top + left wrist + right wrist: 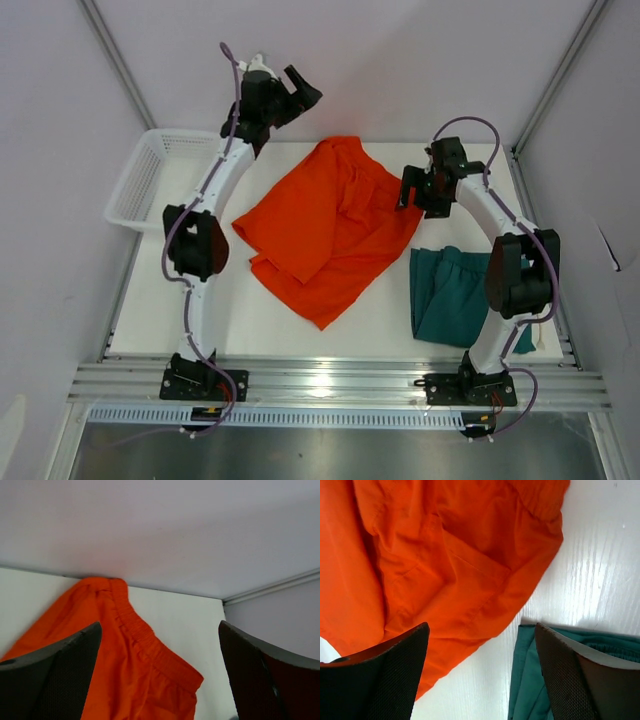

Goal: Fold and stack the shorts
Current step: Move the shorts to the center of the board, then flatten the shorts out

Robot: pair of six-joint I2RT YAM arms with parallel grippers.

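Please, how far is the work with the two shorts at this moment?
Looks done: the teal shorts lie as a compact folded bundle on the right. In hand: nothing; the left claw and right claw are both open and empty. Left: the orange shorts lie rumpled in the middle, apart from the teal pair, so folding them and stacking remain.

Left tool (297, 90) reaches high and far, jaws wide apart; right tool (412, 190) points down, jaws spread.

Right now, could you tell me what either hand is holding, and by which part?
Nothing is held: the left hand and right hand are both open and empty near the bright orange fabric shorts.
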